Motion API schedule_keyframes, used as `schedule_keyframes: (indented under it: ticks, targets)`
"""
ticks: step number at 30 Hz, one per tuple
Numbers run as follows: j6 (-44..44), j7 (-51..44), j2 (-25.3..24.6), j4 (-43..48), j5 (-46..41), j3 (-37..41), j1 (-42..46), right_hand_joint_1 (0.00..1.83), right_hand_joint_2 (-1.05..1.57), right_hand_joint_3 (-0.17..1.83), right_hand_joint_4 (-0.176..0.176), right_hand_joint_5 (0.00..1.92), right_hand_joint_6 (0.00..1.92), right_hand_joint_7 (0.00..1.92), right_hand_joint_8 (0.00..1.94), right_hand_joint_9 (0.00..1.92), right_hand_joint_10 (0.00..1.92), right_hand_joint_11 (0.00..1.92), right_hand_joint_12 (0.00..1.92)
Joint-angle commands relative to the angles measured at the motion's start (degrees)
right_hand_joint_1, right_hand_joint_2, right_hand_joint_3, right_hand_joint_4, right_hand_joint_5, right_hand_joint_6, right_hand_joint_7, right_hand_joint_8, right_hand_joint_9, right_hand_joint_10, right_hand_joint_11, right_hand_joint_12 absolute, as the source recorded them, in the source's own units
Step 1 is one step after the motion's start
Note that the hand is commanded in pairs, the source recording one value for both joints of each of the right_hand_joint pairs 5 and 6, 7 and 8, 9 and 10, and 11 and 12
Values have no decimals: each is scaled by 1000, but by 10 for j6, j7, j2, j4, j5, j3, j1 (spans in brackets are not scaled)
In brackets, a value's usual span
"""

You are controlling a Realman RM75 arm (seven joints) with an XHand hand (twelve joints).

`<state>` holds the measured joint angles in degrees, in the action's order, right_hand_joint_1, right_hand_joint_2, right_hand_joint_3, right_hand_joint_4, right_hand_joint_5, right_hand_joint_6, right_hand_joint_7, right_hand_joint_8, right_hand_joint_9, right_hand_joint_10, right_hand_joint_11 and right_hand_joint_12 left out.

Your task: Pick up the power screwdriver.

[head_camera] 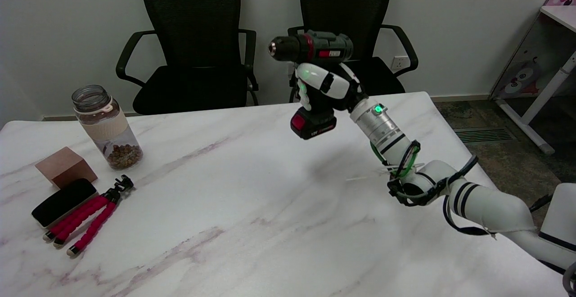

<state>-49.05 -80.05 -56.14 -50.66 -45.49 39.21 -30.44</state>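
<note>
Aloft above the far half of a white marble-patterned table (252, 225), a dark green and black power screwdriver with a red collar and a red-and-black battery pack (315, 51) sits in the grip of the robot's black-and-white right hand (326, 87), whose fingers are wrapped around the tool's handle between the motor body above and the battery pack below; the tool is upright, its black chuck pointing toward the picture's left, and it hangs clear of the tabletop, with a soft shadow on the marble beneath it. The white right arm (450, 189) reaches in from the lower right, a green light glowing on its silver wrist and black and green cables looped round the forearm. Well apart from the tool, at the table's left edge, stands a clear glass jar with a cream band and brown contents at its bottom (105, 126); just in front of it lie a reddish-brown block (63, 166), a black-topped flat eraser (63, 201) and a small tripod with flexible red legs (90, 218), the eraser lying close between the block and the tripod. Behind the table two black mesh-backed office chairs (193, 40) stand against a pale wall
</note>
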Motion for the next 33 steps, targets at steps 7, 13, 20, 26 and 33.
schedule_keyframes:
  ticks: [7, 13, 20, 26, 33]
  targets:
    - [29, -1, 18, -16, 1, 16, -115, 882, 1265, 1041, 176, 1920, 1920, 1920, 1920, 1920, 1920, 1920, 1920]
    - [29, -1, 24, -25, 0, 18, -119, 882, 1245, 1088, 176, 1920, 1920, 1920, 1920, 1920, 1920, 1920, 1920]
    - [29, -1, 24, -31, 0, 18, -115, 883, 1242, 1115, 176, 1920, 1920, 1920, 1920, 1920, 1920, 1920, 1920]
    - [29, -1, 26, -40, 0, 15, -112, 882, 1241, 1125, 176, 1920, 1920, 1920, 1920, 1920, 1920, 1920, 1920]
    - [30, -16, 30, -64, -1, 18, -91, 883, 1238, 1129, 176, 1920, 1920, 1920, 1920, 1920, 1920, 1920, 1920]
